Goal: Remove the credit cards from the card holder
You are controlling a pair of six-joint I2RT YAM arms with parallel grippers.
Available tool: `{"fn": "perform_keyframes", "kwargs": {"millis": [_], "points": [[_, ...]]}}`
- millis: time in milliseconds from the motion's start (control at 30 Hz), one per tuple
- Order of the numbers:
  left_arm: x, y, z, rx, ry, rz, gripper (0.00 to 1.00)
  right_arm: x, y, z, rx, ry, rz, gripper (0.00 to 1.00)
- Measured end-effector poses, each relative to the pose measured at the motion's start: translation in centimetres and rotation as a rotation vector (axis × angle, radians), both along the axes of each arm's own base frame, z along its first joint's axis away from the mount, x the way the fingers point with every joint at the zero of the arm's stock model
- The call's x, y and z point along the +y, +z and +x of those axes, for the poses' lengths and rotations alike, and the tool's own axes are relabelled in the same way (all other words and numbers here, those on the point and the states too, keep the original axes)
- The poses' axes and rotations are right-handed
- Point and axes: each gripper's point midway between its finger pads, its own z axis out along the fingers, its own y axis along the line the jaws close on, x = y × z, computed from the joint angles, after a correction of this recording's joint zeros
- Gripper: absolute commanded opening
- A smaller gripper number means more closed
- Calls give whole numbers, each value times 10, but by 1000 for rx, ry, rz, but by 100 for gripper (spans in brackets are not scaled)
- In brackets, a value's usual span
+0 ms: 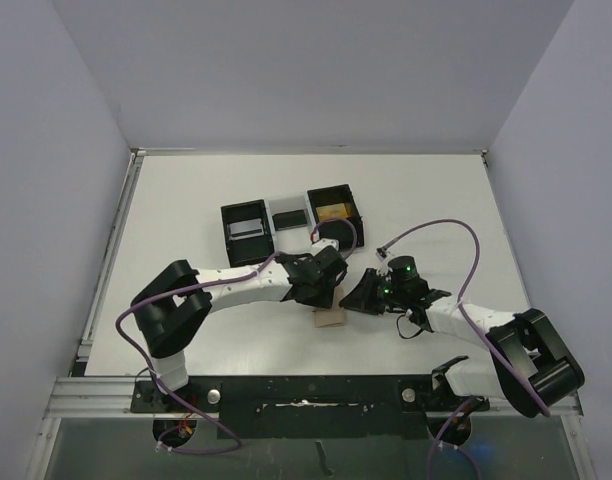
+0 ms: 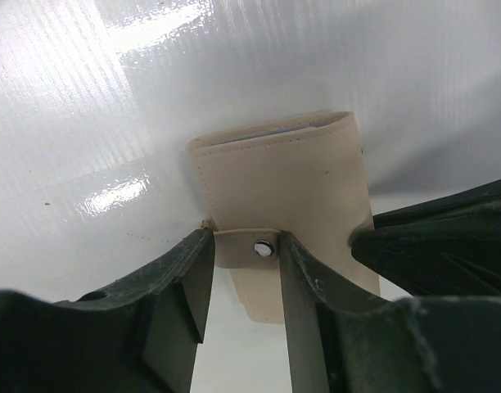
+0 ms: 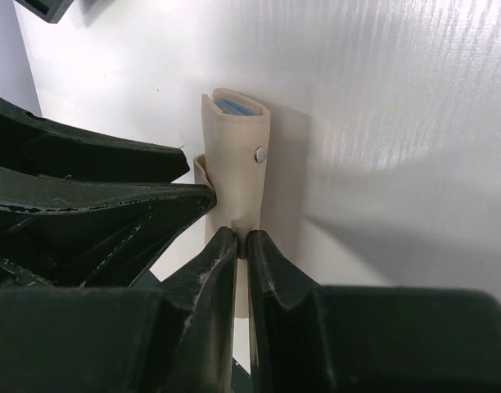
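- The left arm (image 1: pixel 236 283) folds at its elbow on the left, and its forearm runs right to the middle of the white bench (image 1: pixel 186 200).
- The right arm (image 1: pixel 486 335) folds at the far right, and its forearm runs left, so both wrists meet.
- Between them is the flat tan-brown rectangular card holder (image 2: pixel 283 180), on the near half of the bench. It lies in front of the black-and-white three-compartment tray (image 1: pixel 229 235) and apart from it.
- The left fingers (image 1: pixel 328 295) stand partly apart on either side of the holder's strap tab (image 2: pixel 238 246) with its small metal snap (image 2: pixel 263 247). I cannot tell whether they squeeze it.
- The right fingers (image 3: pixel 232 246) are almost closed, pinching the holder's edge.
- The holder's mouth is bowed open, and a light blue credit card (image 3: pixel 232 105) sits inside it.
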Motion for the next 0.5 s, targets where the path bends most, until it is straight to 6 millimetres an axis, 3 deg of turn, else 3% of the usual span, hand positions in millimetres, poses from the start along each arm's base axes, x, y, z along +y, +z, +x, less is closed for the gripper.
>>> {"fn": "perform_keyframes", "kwargs": {"millis": [500], "points": [[6, 5, 5, -43, 89, -3, 26, 2, 5, 4, -19, 1, 1, 0]]}}
